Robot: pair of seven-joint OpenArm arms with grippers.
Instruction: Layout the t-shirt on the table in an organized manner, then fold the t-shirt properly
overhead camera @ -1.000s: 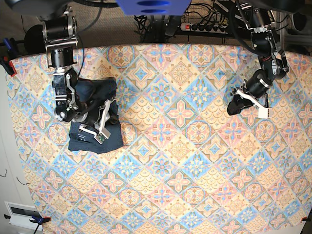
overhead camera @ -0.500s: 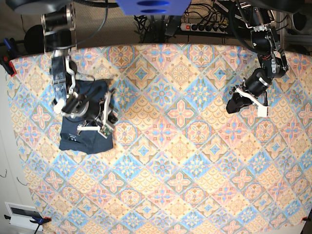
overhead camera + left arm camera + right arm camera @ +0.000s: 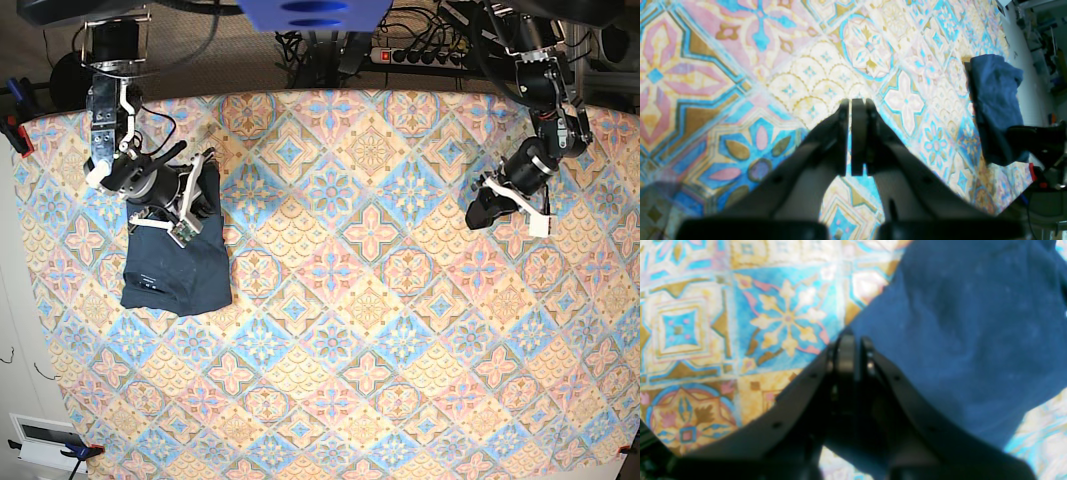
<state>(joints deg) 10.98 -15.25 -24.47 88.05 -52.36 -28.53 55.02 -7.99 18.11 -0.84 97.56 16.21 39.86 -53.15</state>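
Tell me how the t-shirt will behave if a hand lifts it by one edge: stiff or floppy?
Likely floppy: the t-shirt lies in a soft folded bundle with wrinkles and rounded edges, so it would probably sag and unfold. It looks thin and light for its size. On the table cloth it may drag rather than slide, though this is hard to judge.

I see the folded t-shirt (image 3: 177, 268) near my table's (image 3: 380, 330) edge, right gripper (image 3: 200, 190) over its top.
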